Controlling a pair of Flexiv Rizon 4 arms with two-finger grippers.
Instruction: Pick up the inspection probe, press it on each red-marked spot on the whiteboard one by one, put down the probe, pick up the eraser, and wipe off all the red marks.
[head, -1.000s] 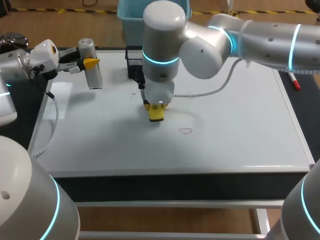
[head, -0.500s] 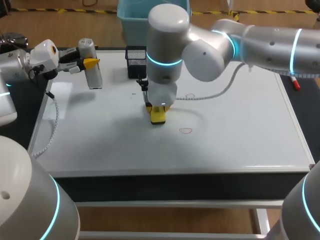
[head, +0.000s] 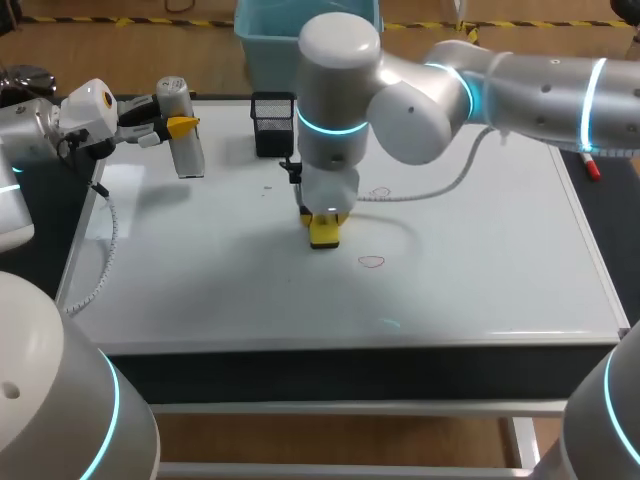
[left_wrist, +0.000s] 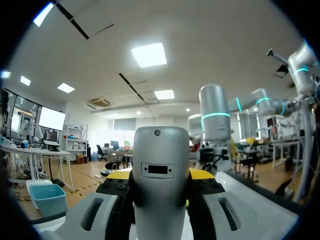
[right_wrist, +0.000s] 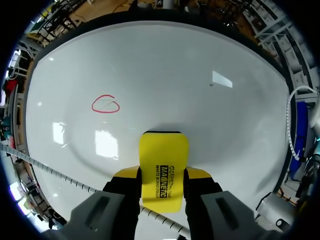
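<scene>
The grey inspection probe (head: 186, 143) hangs over the whiteboard's (head: 480, 260) far left corner, with my left gripper (head: 180, 128) shut on it. In the left wrist view the probe (left_wrist: 160, 150) fills the gap between the yellow tips of that gripper (left_wrist: 160, 176). My right gripper (head: 322, 215) points down at the board's middle, shut on the yellow eraser (head: 324, 236), whose lower end is at or just above the board. A red oval mark (head: 371, 262) lies right of and nearer than the eraser, and a fainter one (head: 380, 192) lies farther back. The right wrist view shows the eraser (right_wrist: 163, 155) and the oval mark (right_wrist: 105, 104) ahead of it to one side.
A black mesh holder (head: 273, 122) stands at the board's far edge, just behind my right arm. A red marker (head: 592, 168) lies on the dark table off the board's right side. A coiled cable (head: 430, 180) from my right arm hangs over the board.
My right gripper has lowered the eraser and moved it a little to the right, towards the red oval. The left arm and the probe have stayed still.
</scene>
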